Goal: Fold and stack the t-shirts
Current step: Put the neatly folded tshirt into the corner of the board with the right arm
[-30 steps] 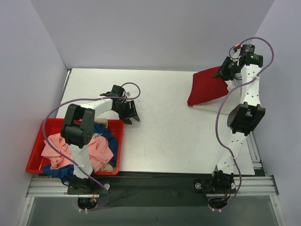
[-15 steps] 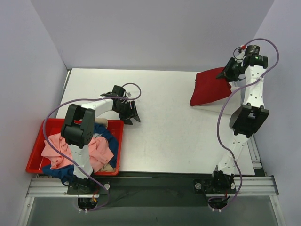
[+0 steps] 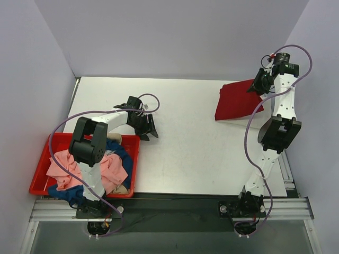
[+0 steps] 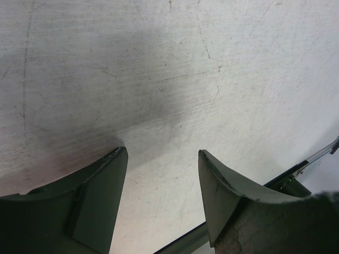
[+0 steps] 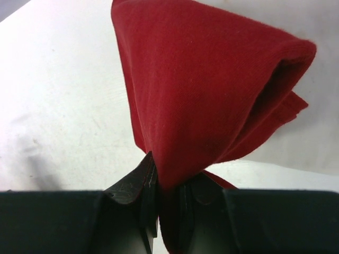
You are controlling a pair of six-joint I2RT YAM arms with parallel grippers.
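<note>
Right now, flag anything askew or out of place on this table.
The red bin is overfull: the blue t-shirt spills over its near rim. Nothing else stands out.

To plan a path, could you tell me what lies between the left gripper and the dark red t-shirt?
Nothing: the top external view shows only bare white table between the left gripper and the dark red t-shirt.

A robotics lab test cell: a scuffed white table (image 3: 185, 159) boxed in by plain pale partition walls (image 3: 169, 37) at 9, 12 and 3 o'clock, with a left arm (image 3: 87, 145) and right arm (image 3: 277, 132) bolted to an aluminium rail (image 3: 175, 211) at 6 o'clock, trailing purple cables (image 3: 51, 145)
</note>
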